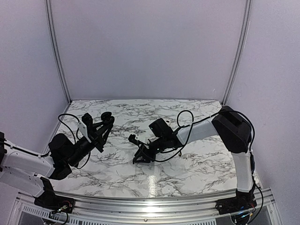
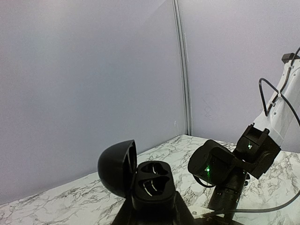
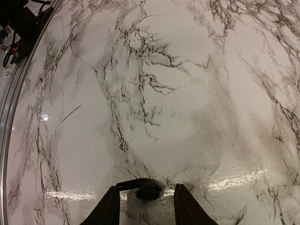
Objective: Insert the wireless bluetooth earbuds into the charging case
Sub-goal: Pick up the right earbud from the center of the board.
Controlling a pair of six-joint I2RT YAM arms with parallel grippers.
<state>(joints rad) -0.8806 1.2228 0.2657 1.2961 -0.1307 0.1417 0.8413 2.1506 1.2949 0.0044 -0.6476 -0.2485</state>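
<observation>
We are at the pick-up: the right gripper (image 3: 146, 208) stands open astride an earbud (image 3: 144, 190) on the marble (image 3: 187, 93) (seemingly untouched). The left gripper (image 1: 99, 125) clamps the open charging case (image 2: 152, 185). Next we need a gentle close.

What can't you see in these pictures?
1. The second earbud: no view shows it. It is too small, or hidden behind an arm.
2. The earbud on the table: clear in the right wrist view, but in the top view it is lost among the dark right jaws.
3. How the left jaws hold the charging case: the left wrist view's bottom edge cuts them off.
</observation>
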